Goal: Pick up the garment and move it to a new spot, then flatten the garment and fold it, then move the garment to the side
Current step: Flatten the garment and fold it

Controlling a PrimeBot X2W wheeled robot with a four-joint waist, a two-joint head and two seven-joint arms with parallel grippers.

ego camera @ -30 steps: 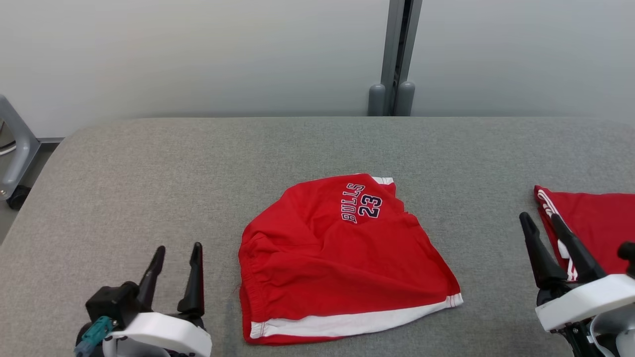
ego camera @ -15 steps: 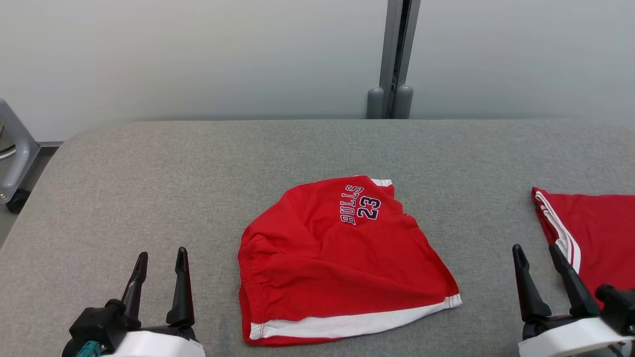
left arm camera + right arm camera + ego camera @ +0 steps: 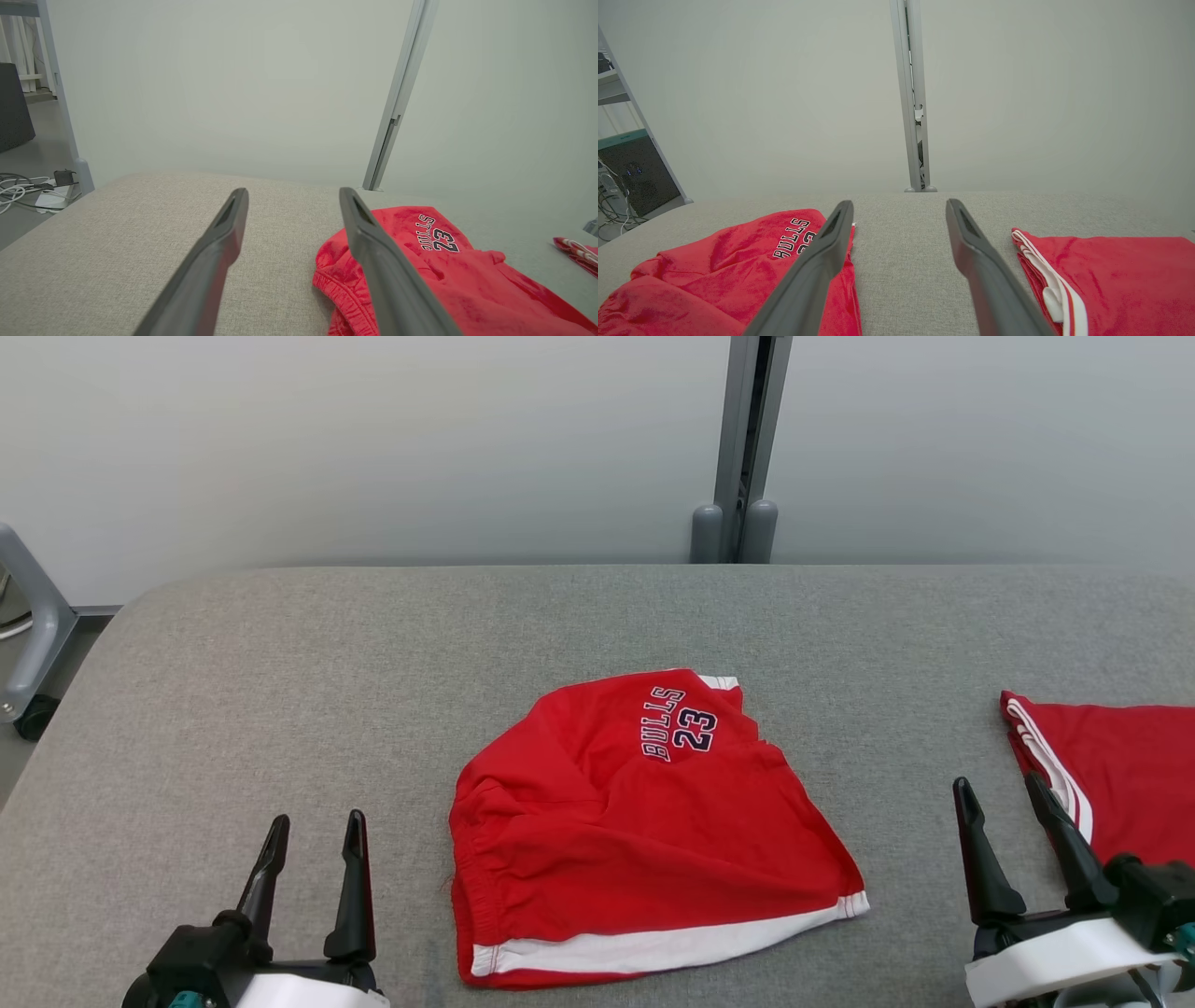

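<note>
Two grippers are seen at the near edge of the table. The left gripper (image 3: 316,821) is held with its two dark fingers spread apart and nothing between them, over bare grey cloth just left of the red shorts (image 3: 635,840), which are not touched. The right gripper (image 3: 997,786) is likewise spread wide and empty. It is placed over bare surface between the shorts and a second red garment (image 3: 1130,775), with its right finger close to that garment's white-striped edge. The shorts, one pair, are laid crumpled near the middle of the grey padded table (image 3: 280,663). Their elastic waistband is turned to the left, a white band runs along the near hem, and "BULLS 23" is printed in dark letters toward the far side. The second garment is laid flatter at the right, with white stripes along its left side, and is cut off by the picture's border; two red garments are thus counted on the table. Beyond the far edge one grey upright post (image 3: 742,439) is set against a pale wall, with two rounded grey caps at its base. At the far left one grey frame leg (image 3: 28,635) is seen beside the table.
</note>
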